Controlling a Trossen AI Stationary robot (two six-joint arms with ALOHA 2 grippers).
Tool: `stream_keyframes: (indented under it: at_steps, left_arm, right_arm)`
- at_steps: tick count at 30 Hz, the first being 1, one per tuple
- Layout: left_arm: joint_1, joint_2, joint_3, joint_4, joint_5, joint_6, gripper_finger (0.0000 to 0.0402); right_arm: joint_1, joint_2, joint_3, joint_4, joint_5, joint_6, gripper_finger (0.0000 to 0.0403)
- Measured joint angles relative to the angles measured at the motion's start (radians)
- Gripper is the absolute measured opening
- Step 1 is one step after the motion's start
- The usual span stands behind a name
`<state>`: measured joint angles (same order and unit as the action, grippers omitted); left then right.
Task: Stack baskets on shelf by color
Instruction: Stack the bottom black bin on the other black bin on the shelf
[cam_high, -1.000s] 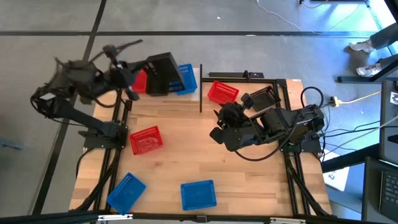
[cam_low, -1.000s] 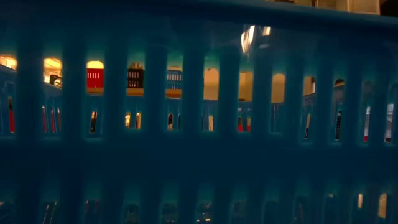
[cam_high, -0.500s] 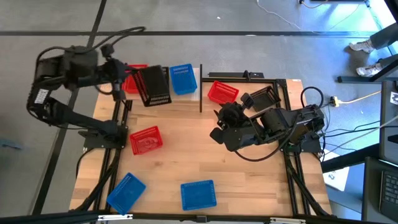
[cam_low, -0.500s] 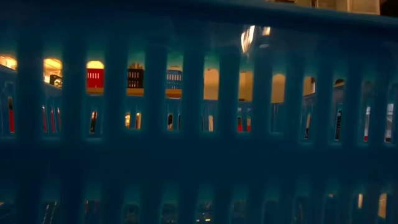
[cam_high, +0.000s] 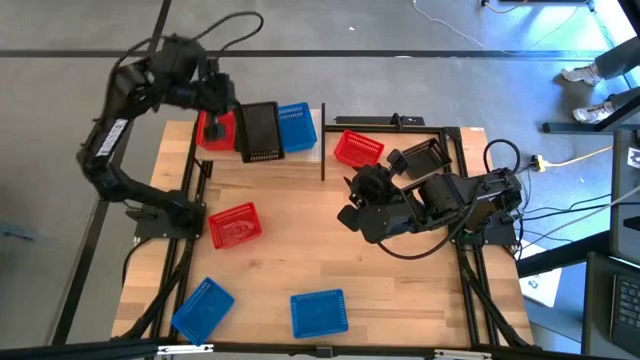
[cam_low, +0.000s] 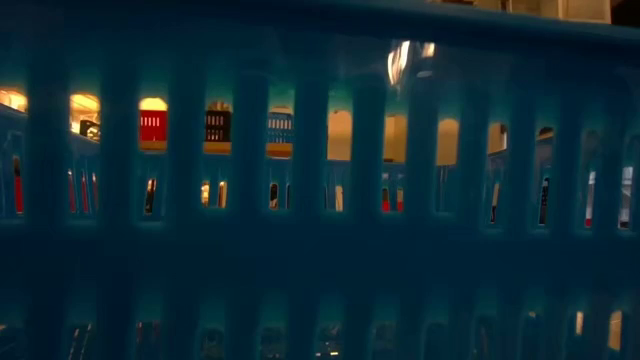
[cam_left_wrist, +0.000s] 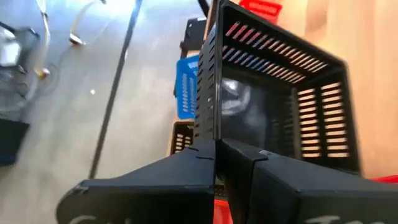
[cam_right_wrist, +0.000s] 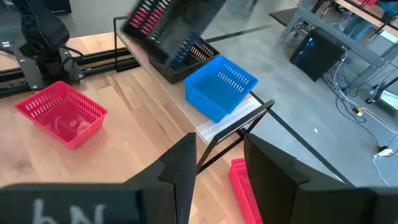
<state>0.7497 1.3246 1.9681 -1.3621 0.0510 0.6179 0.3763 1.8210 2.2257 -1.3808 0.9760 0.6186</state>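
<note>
My left gripper (cam_high: 230, 106) is shut on a black basket (cam_high: 258, 130), holding it tilted over the pale shelf (cam_high: 317, 128) between a red basket (cam_high: 213, 131) and a blue basket (cam_high: 296, 127). Another black basket (cam_right_wrist: 189, 58) sits on the shelf under the held one (cam_right_wrist: 168, 23). On the tabletop lie two red baskets (cam_high: 357, 148) (cam_high: 234, 225) and two blue baskets (cam_high: 203, 307) (cam_high: 320, 312). My right gripper (cam_right_wrist: 217, 168) is open and waits over the table's right half (cam_high: 365, 205), touching nothing. My left gripper (cam_left_wrist: 217, 163) pinches the top rim of one side wall of the black basket (cam_left_wrist: 214, 127), one finger outside the wall and one inside the hollow. The basket is lifted clear and tipped, with its open side toward the wrist and its floor (cam_left_wrist: 249, 118) showing.
A blue basket (cam_low: 320, 200) stands right before the low camera and blocks that view. Thin black posts (cam_high: 323, 140) stand at the shelf's right end. The tabletop's middle (cam_high: 300, 240) is bare wood. A person's feet (cam_high: 590, 90) show on the floor beyond the far right corner.
My left arm has swung toward the table's far edge and right, turning its wrist about. The black basket it holds has stayed over the shelf between the red and blue baskets but has turned, from showing a dark solid side to showing a dark face with slots only along its lower edge.
</note>
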Motion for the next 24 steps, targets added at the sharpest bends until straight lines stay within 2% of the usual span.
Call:
stream_keyframes:
  at_steps: [3,7,11,24]
  left_arm:
    - [0.108,0.032,0.007,-0.017,0.064,0.051,0.0000]
    - [0.205,0.072,0.006,-0.083,0.093,0.121,0.0000]
    - [0.244,0.095,0.002,-0.073,0.200,0.126,0.0000]
    - [0.274,0.095,0.003,-0.095,0.206,0.118,0.0000]
  right_arm:
    - [0.000,0.000,0.000,0.000,0.000,0.005,0.0135]
    - [0.000,0.000,0.000,0.000,0.000,0.006,0.0135]
    - [0.000,0.000,0.000,0.000,0.000,0.006,0.0135]
    - [0.000,0.000,0.000,0.001,0.000,0.006,0.0135]
